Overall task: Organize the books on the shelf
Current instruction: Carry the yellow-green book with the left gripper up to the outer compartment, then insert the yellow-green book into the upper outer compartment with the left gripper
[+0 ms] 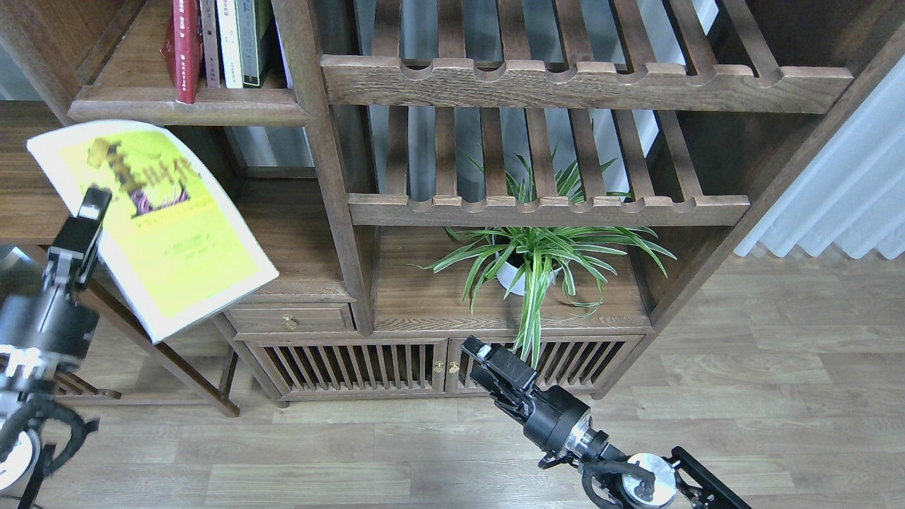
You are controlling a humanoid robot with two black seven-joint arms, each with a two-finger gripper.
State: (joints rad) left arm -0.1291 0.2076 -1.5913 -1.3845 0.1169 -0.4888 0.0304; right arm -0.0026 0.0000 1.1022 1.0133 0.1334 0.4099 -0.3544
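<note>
My left gripper (90,212) sits at the left edge of the frame, its fingers clamped on the left margin of the yellow-green book (159,223), which I hold up in the air, cover facing me, tilted so its top corner leans to the upper left and its lower corner hangs toward the drawer unit. The book touches nothing but my fingers as far as I can see; it is below and a little left of the shelf (191,109), the dark board with the rounded front edge in the upper left of the frame. On that board a maroon book (185,49) already stands upright at the left end of a short row of other volumes (237,42), with bare board to its left.

My right gripper (495,371) is low in the centre of the frame, in front of the cabinet doors (353,364) and just under the drooping leaves of the spider plant (537,261). It carries nothing, and its fingers are too dark to tell how far apart they stand.

I judge this the carrying step: one book in hand, not yet shelved. Next I should lift it above the board's front edge, turn it upright with spine outward, and slide it in beside the maroon one without knocking the row.
</note>
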